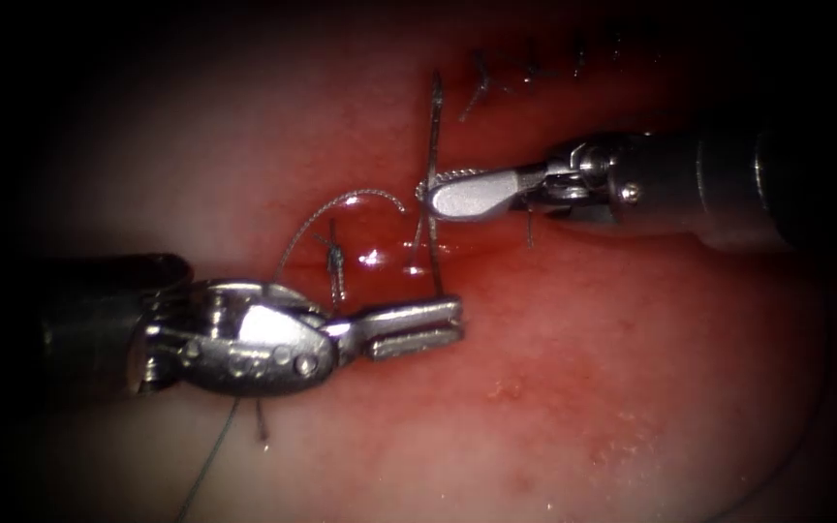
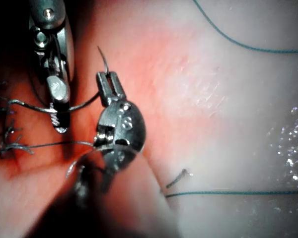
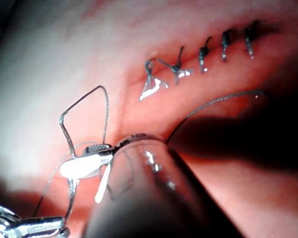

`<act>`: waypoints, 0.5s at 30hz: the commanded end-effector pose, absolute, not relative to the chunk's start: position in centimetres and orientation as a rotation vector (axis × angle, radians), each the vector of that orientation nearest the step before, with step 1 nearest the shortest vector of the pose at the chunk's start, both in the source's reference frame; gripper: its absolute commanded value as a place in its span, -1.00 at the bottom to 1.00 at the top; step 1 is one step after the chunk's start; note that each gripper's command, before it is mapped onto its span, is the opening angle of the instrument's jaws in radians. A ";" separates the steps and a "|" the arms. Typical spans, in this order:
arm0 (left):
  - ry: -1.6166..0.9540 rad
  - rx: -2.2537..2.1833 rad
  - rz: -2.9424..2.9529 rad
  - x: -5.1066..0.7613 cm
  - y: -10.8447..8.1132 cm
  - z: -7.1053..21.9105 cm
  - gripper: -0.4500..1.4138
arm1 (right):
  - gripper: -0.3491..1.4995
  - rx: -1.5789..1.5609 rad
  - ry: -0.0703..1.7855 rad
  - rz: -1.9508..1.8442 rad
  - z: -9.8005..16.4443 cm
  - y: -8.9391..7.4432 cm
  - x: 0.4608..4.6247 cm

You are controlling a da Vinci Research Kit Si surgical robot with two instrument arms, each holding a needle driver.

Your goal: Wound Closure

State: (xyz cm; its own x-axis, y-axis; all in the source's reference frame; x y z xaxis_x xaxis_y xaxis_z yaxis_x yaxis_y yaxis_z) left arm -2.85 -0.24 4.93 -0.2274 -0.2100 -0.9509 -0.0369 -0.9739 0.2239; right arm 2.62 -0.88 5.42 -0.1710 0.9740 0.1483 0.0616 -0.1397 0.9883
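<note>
Tissue: pork belly point(image 1: 632, 368) on the bench, wet with red fluid point(image 1: 496, 281) around the middle of the endoscope view, where the cut point(image 1: 380, 254) lies.
Stitches: a row of dark finished stitches point(image 1: 530, 68) runs off toward 1 o'clock, clearer in the right wrist view point(image 3: 203, 52). One more knotted stitch point(image 1: 336, 260) sits just off centre toward 9 o'clock.
Left tool: it comes in from 8 o'clock. Its jaws point(image 1: 417, 327) are closed, pinching the needle point(image 1: 433, 136) at their very tip.
Right tool: it comes in from 3 o'clock. Its jaws point(image 1: 457, 194) look open, not gripping the needle.
Needle and thread: the needle stands stiffly from the left tool's jaws up past the right tool's jaws toward 12 o'clock. From the right wrist the thread shows as a kinked loop point(image 3: 84, 104). A silvery arc point(image 1: 351, 197) curves between the tools toward 10 o'clock and slips behind the left tool. A green length point(image 2: 248, 47) trails over the pale tissue.
Needle: what the left tool holds looks like the needle to me.
Progress: most of the upper cut looks closed to me. The needle's thread is loose and raised off the tissue, so I judge this stitch unfinished, with its tails uncut.
</note>
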 end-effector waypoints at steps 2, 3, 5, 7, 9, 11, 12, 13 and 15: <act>-0.303 1.879 -2.357 -2.92 -0.2 5.0 -1.00 | 0.09 1.276 1.303 1.415 5.5 -0.9 2.74; -0.303 1.879 -2.357 -2.92 -0.2 5.0 -1.00 | 0.07 1.275 1.304 1.416 5.5 -0.9 2.75; -0.303 1.880 -2.356 -2.93 -0.3 5.0 -1.00 | 0.13 1.273 1.305 1.418 5.5 -0.9 2.77; -0.299 1.878 -2.356 -2.93 -0.3 5.0 -1.00 | 0.09 1.269 1.303 1.432 5.5 -0.9 2.79; -0.299 1.878 -2.355 -2.93 -0.3 5.0 -1.00 | -0.35 1.246 1.310 1.441 5.5 -0.9 2.79; -0.298 1.878 -2.354 -2.94 -0.3 5.0 -1.00 | -0.77 1.216 1.320 1.438 5.5 -0.9 2.79; -0.295 1.876 -2.355 -2.94 -0.3 5.0 -1.00 | -0.86 1.209 1.326 1.438 5.5 -0.9 2.79; -0.295 1.876 -2.355 -2.94 -0.3 5.0 -1.00 | -0.98 1.198 1.331 1.432 5.5 -0.9 2.79; -0.291 1.874 -2.355 -2.95 -0.3 4.9 -1.00 | -1.00 1.163 1.334 1.423 5.5 -0.9 2.79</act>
State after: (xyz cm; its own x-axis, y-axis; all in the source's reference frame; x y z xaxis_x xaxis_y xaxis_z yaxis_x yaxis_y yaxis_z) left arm -2.89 -0.29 4.90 -0.2277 -0.2107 -0.9507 -0.0280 -0.9745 0.2227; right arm 2.72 -0.84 5.40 -0.2163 0.9735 0.0745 -0.0112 -0.0787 0.9968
